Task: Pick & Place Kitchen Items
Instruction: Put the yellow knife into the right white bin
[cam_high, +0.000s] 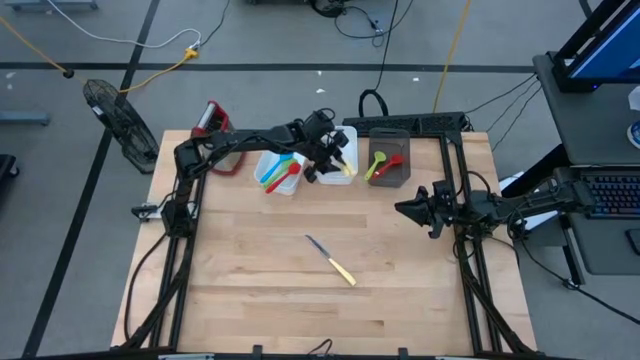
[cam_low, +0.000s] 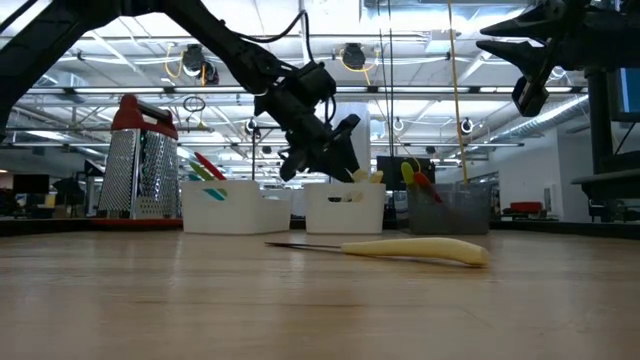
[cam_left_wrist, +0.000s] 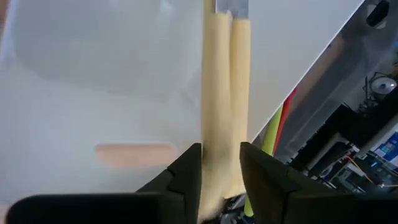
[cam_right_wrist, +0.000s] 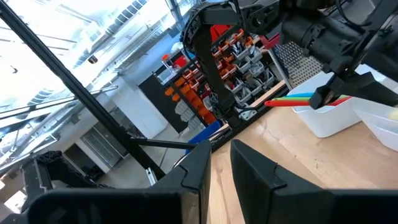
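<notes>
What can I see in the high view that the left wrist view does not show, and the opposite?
Only the high view shows the knife lying alone on the table, the dark grey bin and the right gripper waiting at the table's right side.

Only the left wrist view shows close up the left gripper with pale yellow handles between its fingers.

Both show the middle white bin under the left gripper.
</notes>
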